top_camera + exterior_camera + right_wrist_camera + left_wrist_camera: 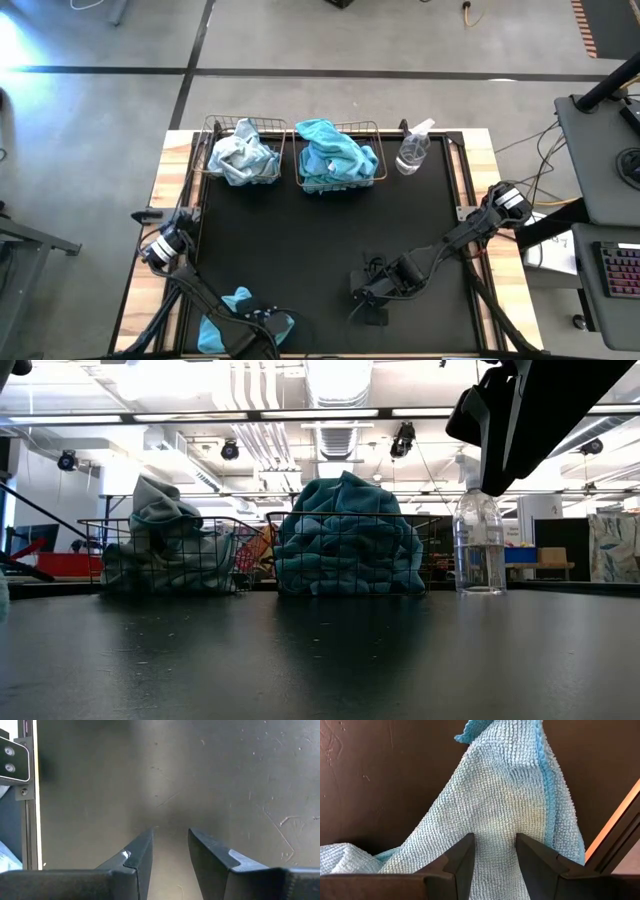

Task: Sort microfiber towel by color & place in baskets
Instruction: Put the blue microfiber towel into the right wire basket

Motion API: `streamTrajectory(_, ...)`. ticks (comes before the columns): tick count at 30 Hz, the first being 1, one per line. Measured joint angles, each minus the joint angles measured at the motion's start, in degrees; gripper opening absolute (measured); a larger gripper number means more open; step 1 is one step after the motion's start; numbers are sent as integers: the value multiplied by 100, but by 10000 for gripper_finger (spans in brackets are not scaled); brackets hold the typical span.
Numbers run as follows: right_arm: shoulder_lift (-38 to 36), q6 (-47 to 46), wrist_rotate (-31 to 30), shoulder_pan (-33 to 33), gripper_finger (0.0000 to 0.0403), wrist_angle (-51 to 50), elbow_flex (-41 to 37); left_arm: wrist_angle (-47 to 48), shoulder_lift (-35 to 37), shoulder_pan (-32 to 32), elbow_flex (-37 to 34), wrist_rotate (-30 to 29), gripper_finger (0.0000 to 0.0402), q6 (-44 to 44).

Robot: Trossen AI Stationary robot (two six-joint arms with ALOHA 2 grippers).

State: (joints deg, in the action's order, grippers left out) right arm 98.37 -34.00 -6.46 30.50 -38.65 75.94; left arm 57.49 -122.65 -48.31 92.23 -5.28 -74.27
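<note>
Black bench (320, 260), near edge: left gripper (494, 851) jaws open over pale blue fuzzy microfiber towel (505, 795); right gripper (170, 845) jaws spread, empty. Risk: thin fold slipping during lift toward brassy wire baskets (208, 135).

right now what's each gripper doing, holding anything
Left gripper: fingers open above a pale blue microfiber towel at the table's near left corner.
Right gripper: open and empty, over the bare black mat.
</note>
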Motion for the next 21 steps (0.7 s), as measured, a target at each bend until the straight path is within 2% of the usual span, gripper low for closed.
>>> streamTrajectory(11,0,-9,-2,0,118,2,0,-9,0,18,-17,-6,129,-27)
streamTrajectory(14,0,-9,-2,0,118,4,0,-4,0,17,-20,-20,118,85)
streamTrajectory(17,0,-9,-4,0,118,12,0,2,0,23,-20,-22,87,179)
streamTrajectory(21,0,-9,-7,0,118,20,0,18,0,37,-22,-20,18,229)
